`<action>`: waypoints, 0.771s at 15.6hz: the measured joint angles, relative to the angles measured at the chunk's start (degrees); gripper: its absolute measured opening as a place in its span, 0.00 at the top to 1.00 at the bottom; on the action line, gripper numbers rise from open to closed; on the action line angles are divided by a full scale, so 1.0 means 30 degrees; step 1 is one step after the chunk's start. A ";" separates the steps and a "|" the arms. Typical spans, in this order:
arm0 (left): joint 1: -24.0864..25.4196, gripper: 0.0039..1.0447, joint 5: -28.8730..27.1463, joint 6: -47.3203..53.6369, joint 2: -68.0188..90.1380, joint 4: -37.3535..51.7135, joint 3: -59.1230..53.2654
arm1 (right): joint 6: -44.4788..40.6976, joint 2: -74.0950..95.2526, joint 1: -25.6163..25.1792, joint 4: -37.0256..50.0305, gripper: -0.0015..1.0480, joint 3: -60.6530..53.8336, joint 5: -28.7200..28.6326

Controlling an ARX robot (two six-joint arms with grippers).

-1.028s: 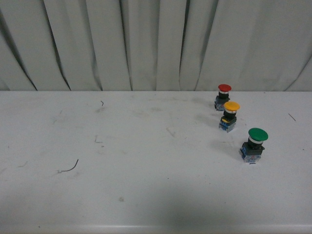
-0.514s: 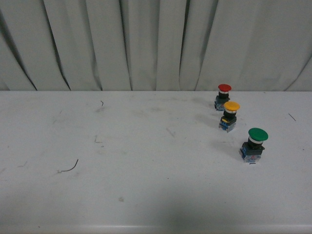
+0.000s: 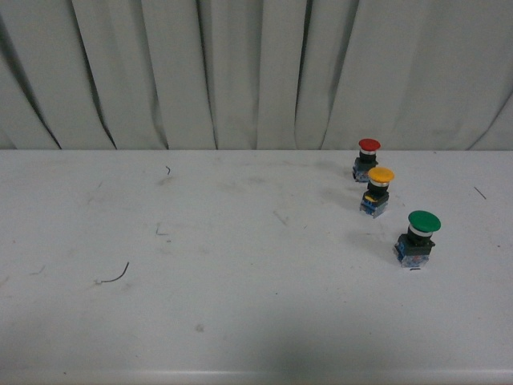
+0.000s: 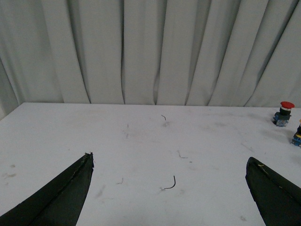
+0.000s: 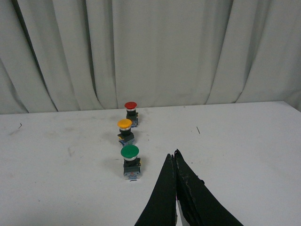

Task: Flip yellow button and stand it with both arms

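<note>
The yellow button (image 3: 378, 191) stands upright on its blue-grey base at the right of the white table (image 3: 240, 273), between a red-capped button (image 3: 367, 158) and a green-capped one (image 3: 418, 239). The right wrist view has the yellow button (image 5: 125, 131) in the middle of that row. My right gripper (image 5: 173, 155) is shut with nothing in it, its tips far from the green button (image 5: 130, 162). My left gripper (image 4: 169, 160) is open over the table's left half, far from the buttons; only an edge of the yellow button (image 4: 297, 135) shows there. Neither arm appears in the front view.
A small bent wire (image 3: 112, 277) lies on the left part of the table, also between my left gripper's fingers as a bent wire (image 4: 170, 183). A grey curtain (image 3: 256, 72) hangs behind the table's far edge. The table's near edge (image 3: 256, 374) runs along the bottom.
</note>
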 joint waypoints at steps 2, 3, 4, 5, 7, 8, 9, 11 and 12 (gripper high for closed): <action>0.0000 0.06 0.0000 0.0000 0.0000 -0.0007 0.0000 | 0.0000 -0.1158 0.0000 -0.1588 0.98 0.0015 0.0000; 0.0000 0.06 -0.0022 0.0000 0.0000 0.0000 0.0000 | -0.0007 -0.3155 0.0000 -0.3825 0.98 0.0007 -0.0044; -0.0007 0.06 0.0000 0.0000 0.0000 -0.0015 0.0000 | 0.0000 -0.3577 0.0000 -0.3366 0.98 0.0073 -0.0051; 0.0000 0.06 -0.0007 0.0000 0.0000 -0.0007 0.0000 | 0.0000 -0.3570 0.0000 -0.3912 0.98 0.0007 -0.0044; 0.0000 0.06 0.0000 0.0000 0.0000 -0.0007 0.0000 | 0.0000 -0.3563 0.0000 -0.3752 0.98 0.0007 -0.0044; 0.0000 0.06 0.0000 0.0000 0.0000 0.0000 0.0000 | -0.0015 -0.3563 0.0000 -0.3730 0.94 0.0007 -0.0051; 0.0000 0.06 0.0000 0.0000 0.0000 0.0000 0.0000 | -0.0015 -0.3563 0.0000 -0.3730 0.82 0.0007 -0.0044; 0.0000 0.06 0.0000 0.0000 0.0000 0.0000 0.0000 | -0.0015 -0.3563 0.0000 -0.3730 0.55 0.0007 -0.0044; 0.0000 0.06 0.0000 0.0000 0.0000 0.0000 0.0000 | -0.0015 -0.3563 0.0000 -0.3730 0.43 0.0007 -0.0044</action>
